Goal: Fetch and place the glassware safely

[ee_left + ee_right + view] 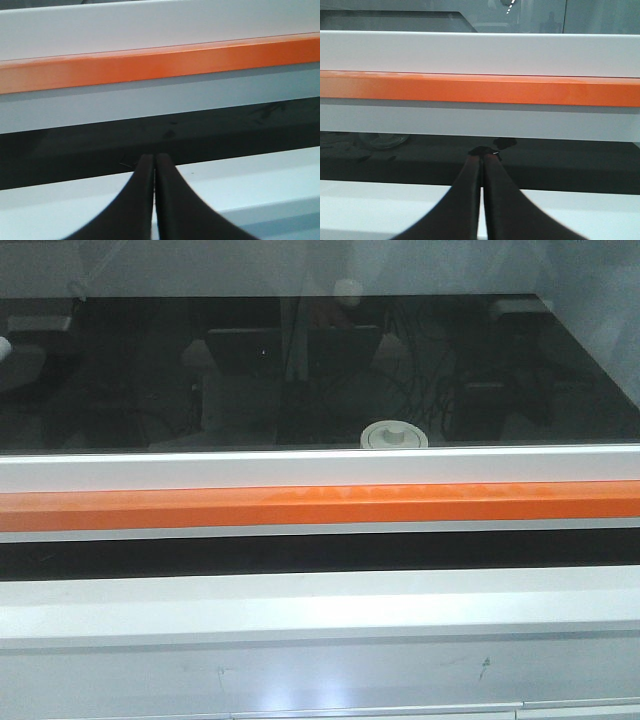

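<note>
The glassware (394,435) is a squat jar with a cream-white round lid and a central knob. It stands on the dark glossy table top (150,390) just behind the white front edge, right of centre in the front view; only its lid shows. Neither gripper shows in the front view. My left gripper (154,159) is shut and empty, pointing at the dark gap below the orange band. My right gripper (482,155) is shut and empty, facing the same dark gap. The jar does not show in either wrist view.
A white rail (320,468) and an orange band (320,505) run across the table's front, with a dark gap (320,552) and a white ledge (320,605) below. A round greyish thing (384,140) lies inside the gap at the left in the right wrist view.
</note>
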Controlling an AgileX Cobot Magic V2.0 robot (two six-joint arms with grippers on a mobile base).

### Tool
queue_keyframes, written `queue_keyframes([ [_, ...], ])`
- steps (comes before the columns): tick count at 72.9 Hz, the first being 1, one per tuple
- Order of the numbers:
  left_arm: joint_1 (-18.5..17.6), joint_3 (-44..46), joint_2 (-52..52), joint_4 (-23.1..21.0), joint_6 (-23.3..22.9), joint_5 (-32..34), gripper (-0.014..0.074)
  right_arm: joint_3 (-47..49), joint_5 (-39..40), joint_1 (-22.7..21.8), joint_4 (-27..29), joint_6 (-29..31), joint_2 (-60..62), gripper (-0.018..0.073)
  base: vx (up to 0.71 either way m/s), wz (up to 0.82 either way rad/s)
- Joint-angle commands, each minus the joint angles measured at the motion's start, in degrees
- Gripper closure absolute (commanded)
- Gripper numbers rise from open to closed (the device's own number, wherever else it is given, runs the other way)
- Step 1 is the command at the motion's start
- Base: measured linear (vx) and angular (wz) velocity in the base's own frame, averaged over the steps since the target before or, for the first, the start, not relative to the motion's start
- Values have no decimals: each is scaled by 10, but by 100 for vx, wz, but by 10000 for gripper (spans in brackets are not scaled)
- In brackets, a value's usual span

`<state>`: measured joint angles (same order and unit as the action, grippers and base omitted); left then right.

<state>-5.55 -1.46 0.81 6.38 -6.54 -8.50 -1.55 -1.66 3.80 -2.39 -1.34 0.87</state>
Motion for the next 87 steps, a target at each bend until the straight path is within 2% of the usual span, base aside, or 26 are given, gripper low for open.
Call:
queue_keyframes([
  [1, 0, -17, 6, 0, -1, 46, 603, -11, 41, 0, 0, 6, 4, 567, 0, 0],
  [77, 0, -17, 6, 0, -1, 48, 603, -10, 54, 0, -4, 6, 4, 567, 0, 0],
  [83, 0, -17, 6, 0, 0, 78, 603, -8, 75, 0, -6, 6, 4, 567, 0, 0],
  [87, 0, -12, 6, -3, -4, 125, 603, 1, 84, 0, -4, 4, 4, 567, 0, 0],
])
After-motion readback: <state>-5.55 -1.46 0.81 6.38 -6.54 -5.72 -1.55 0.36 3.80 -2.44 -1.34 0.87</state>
